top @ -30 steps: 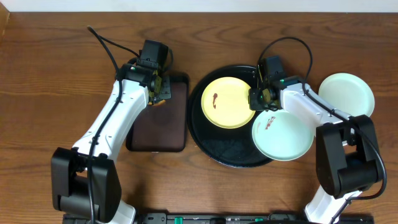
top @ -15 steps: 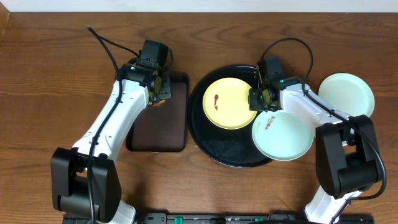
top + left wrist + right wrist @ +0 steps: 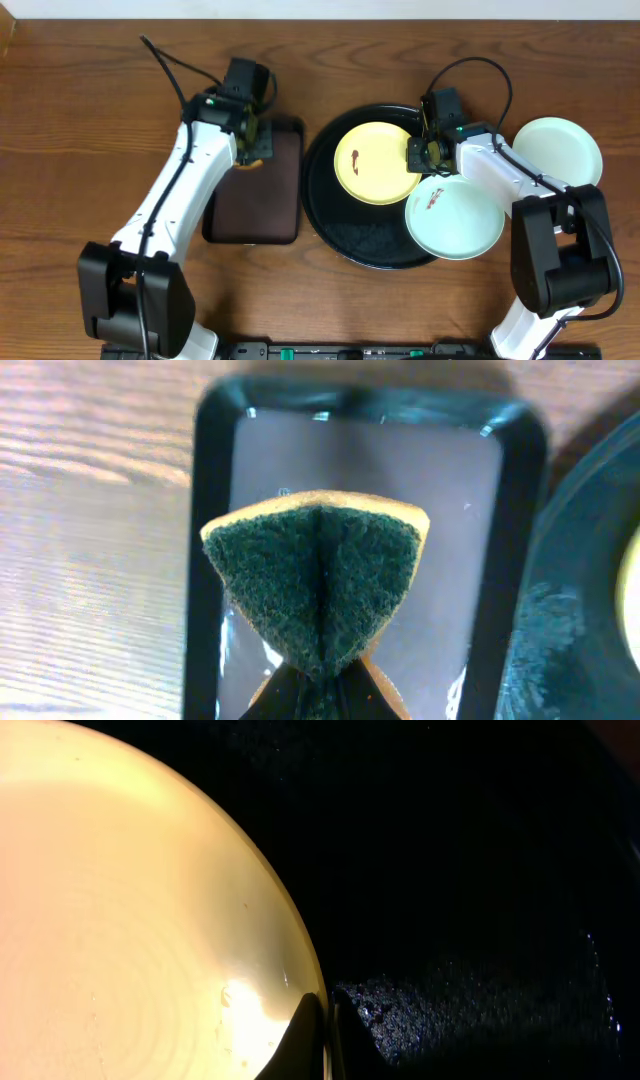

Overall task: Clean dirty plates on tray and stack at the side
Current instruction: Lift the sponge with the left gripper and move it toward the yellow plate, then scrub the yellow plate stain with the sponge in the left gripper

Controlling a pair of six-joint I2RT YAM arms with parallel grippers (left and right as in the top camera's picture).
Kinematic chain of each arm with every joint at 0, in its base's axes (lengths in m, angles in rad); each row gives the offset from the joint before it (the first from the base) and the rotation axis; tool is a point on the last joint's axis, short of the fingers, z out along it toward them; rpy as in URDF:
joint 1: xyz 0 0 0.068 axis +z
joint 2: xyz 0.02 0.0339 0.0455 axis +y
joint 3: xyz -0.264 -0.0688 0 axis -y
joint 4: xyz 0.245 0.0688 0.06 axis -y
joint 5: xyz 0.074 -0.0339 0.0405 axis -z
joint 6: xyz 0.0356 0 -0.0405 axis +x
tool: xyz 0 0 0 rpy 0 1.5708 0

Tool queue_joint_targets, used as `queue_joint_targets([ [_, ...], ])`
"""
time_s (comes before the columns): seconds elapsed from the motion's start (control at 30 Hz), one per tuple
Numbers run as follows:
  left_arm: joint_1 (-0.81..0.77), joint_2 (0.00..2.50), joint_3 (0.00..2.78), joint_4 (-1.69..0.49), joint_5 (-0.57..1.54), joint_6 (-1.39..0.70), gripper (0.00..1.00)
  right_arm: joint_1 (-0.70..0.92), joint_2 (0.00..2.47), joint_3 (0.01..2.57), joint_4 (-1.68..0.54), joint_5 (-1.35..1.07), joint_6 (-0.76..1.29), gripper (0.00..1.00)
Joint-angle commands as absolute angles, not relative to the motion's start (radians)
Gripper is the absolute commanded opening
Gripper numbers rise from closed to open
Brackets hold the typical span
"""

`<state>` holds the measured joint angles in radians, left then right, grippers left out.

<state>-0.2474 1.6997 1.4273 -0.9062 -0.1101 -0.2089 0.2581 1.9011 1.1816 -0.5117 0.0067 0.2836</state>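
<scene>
The right gripper (image 3: pixel 327 1025) is clamped on the thin, glossy rim of the yellow plate (image 3: pixel 130 920), with the jaws pressed together over the edge. Just beyond them the speckled floor of the round black tray (image 3: pixel 480 870) is seen, in which that plate lies. Only from overhead is a small dark smear (image 3: pixel 352 156) shown on the plate, on the side away from the jaws. A mint plate (image 3: pixel 455 220) bearing a reddish mark is found just beside them, overlapping the tray's raised rim. A second mint plate (image 3: pixel 557 150) is set off the tray on the wooden table (image 3: pixel 80 100). The left gripper (image 3: pixel 320 678) is closed on a folded sponge (image 3: pixel 318 580), its coarse green face turned outward and edged in yellow, seen over the glossy rectangular brown tray (image 3: pixel 215 510).
</scene>
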Motion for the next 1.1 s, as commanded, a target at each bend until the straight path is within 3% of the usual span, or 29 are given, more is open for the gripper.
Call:
queue_joint_targets([
  [0.0, -0.237, 1.697, 1.539, -0.976, -0.11, -0.191, 0.07, 0.253, 1.9, 1.184, -0.512, 0.014, 0.276, 0.01],
  [0.13, -0.225, 1.723, 1.63, -1.051, -0.019, -0.155, 0.07, 0.248, 1.9, 1.184, -0.513, 0.014, 0.273, 0.01],
  [0.37, -0.273, 1.732, 1.633, -0.949, 0.188, -0.154, 0.07, 0.25, 1.9, 1.184, -0.513, 0.009, 0.273, 0.01],
  [0.93, -0.519, 1.98, 1.621, -0.664, 0.186, -0.187, 0.07, 0.25, 1.9, 1.184, -0.519, -0.005, 0.272, 0.01],
  [1.07, -0.558, 2.038, 1.621, -0.66, 0.105, -0.187, 0.08, 0.25, 1.9, 1.184, -0.519, -0.005, 0.272, 0.01],
])
